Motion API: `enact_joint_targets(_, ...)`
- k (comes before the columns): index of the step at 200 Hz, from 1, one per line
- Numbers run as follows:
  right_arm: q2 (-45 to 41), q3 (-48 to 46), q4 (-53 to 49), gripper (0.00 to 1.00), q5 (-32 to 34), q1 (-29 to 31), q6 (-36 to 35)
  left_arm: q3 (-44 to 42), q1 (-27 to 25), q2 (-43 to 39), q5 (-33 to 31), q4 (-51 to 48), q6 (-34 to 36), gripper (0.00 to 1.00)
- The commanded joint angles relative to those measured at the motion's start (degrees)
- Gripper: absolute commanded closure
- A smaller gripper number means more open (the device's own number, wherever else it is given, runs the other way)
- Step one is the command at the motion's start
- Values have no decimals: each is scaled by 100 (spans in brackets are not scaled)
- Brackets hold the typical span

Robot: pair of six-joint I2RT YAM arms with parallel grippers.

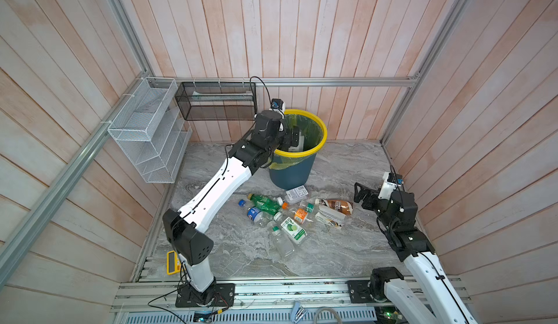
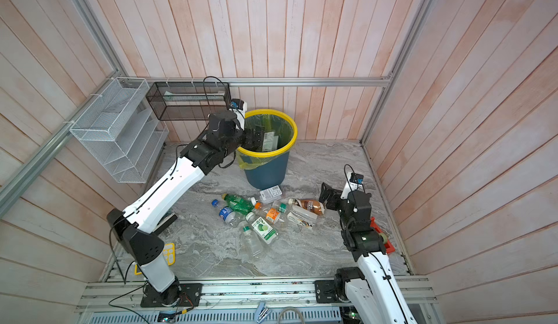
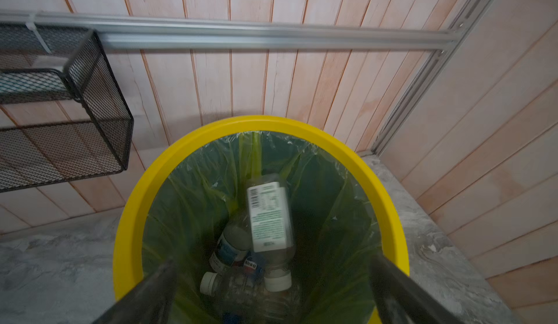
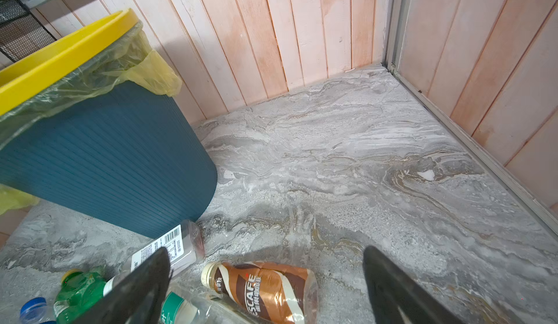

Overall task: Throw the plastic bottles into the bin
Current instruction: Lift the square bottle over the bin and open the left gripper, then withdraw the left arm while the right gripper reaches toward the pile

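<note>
Now, left jaws spread empty over bin (image 3: 129,216), white-labelled bottle (image 3: 268,216) inside with other bottles (image 3: 229,248), right jaws spread, empty.

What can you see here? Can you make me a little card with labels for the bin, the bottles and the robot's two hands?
bin: blue-teal with a yellow rim, standing at the back of the table
inside the bin: white-label bottle above a few other bottles
left gripper: over the bin's mouth, fingers apart, holding nothing
right gripper: open, empty, near the brown bottle
left on the table: cluster of bottles lying in front of the bin, among them a green bottle
</note>
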Motion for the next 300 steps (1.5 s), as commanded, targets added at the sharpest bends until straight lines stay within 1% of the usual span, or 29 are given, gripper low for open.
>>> enact_joint_targets(1, 13, 87, -245, 1, 66, -21, 79, -467, -91, -925, -136, 1015, 152, 0)
enact_joint_targets(32, 142, 103, -233, 1, -18, -20, 195, -1273, -106, -1466, -6, 1167, 276, 0)
enact_joint_targets(83, 244, 81, -358, 1, -359, -15, 365, -2676, -115, -2281, -119, 1091, 167, 0)
enact_joint_targets(101, 235, 28, -356, 0, -597, -20, 424, -3180, -115, -2537, -186, 1050, 7, 0)
enact_joint_targets(128, 256, -107, -310, 2, -982, -19, 580, -3910, -114, -2906, -269, 966, -364, 0)
enact_joint_targets(152, 296, -190, -208, 8, -1441, 41, 766, -4446, -98, -3182, -421, 896, -676, 0)
enact_joint_targets(169, 348, -139, -274, 11, -1430, 248, 854, -4744, 14, -3356, -504, 850, -937, 0)
enact_joint_targets(191, 405, -64, -387, 12, -1048, 769, 989, -5113, 277, -3557, -358, 871, -1223, 0)
enact_joint_targets(216, 623, 1, -306, 14, -567, 1592, 1211, -5367, 464, -3754, -465, 826, -1390, 0)
enact_joint_targets(219, 674, 7, -292, 14, -512, 1835, 1234, -5399, 490, -3782, -491, 820, -1403, 0)
enact_joint_targets(234, 1005, 85, -202, 15, -260, 2482, 1412, -5525, 639, -3905, -523, 785, -1468, 0)
enact_joint_targets(251, 1503, 249, -160, 17, 133, 3354, 1541, -5673, 839, -4064, -508, 741, -1579, 0)
enact_joint_targets(279, 2392, 867, -676, 18, 932, 4616, 1619, -5879, 1126, -4346, -486, 624, -1677, 0)
enact_joint_targets(287, 2559, 976, -702, 18, 990, 4876, 1655, -5933, 1181, -4431, -489, 608, -1686, 0)
enact_joint_targets(300, 2795, 1088, -651, 18, 891, 5215, 1723, -6016, 1237, -4553, -484, 608, -1689, 0)
